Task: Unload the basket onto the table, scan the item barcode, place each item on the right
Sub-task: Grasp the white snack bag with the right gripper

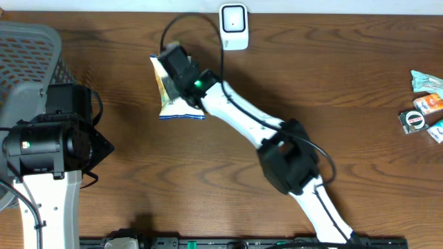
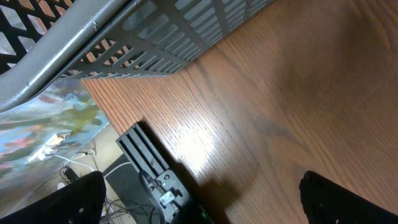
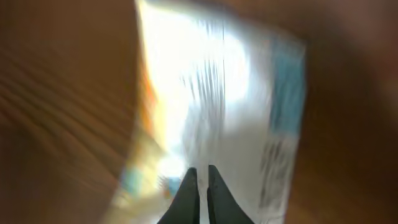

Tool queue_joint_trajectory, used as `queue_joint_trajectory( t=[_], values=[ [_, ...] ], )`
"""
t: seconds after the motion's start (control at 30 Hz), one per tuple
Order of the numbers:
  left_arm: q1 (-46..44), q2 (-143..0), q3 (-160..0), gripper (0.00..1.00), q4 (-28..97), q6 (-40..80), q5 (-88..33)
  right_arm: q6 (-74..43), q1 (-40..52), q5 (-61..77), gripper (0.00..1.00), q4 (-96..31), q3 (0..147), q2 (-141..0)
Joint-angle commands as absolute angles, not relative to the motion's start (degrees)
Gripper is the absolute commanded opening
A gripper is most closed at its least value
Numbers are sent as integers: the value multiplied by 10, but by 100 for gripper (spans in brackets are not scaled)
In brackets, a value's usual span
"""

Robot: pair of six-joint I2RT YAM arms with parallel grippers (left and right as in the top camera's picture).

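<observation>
Wooden table point(image 1: 332, 62) bears basket point(image 1: 28, 48), scanner point(image 1: 233, 26), small packets point(image 1: 423, 104).

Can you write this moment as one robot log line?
right claw: shut, empty, above snack bag | left claw: open, empty, beside basket | scanner: apart from bag
</observation>
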State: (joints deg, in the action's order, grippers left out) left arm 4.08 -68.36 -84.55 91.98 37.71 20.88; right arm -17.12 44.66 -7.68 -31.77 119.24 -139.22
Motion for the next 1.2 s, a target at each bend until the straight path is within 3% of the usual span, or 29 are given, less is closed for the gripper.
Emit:
queue_joint_trajectory(
  t=[0.0,0.57,0.73,0.8,1.17],
  values=[
    [43,-681,-846,98,923,385,210,-167,451,-78,1,-355,1191,-1417],
    [43,-681,-846,98,923,385,210,-167,451,-91,1,-709,1191,-1297],
    [43,-681,-846,98,923,385,210,-166,451,-66,5,-726,1191,-1240],
    [43,-681,-846,98,923,385,210,-166,452,-45,2,-735,1191,-1231],
    [43,-681,-846,98,923,385,211,-167,474,51,1,-678,1168,-1294]
  ],
)
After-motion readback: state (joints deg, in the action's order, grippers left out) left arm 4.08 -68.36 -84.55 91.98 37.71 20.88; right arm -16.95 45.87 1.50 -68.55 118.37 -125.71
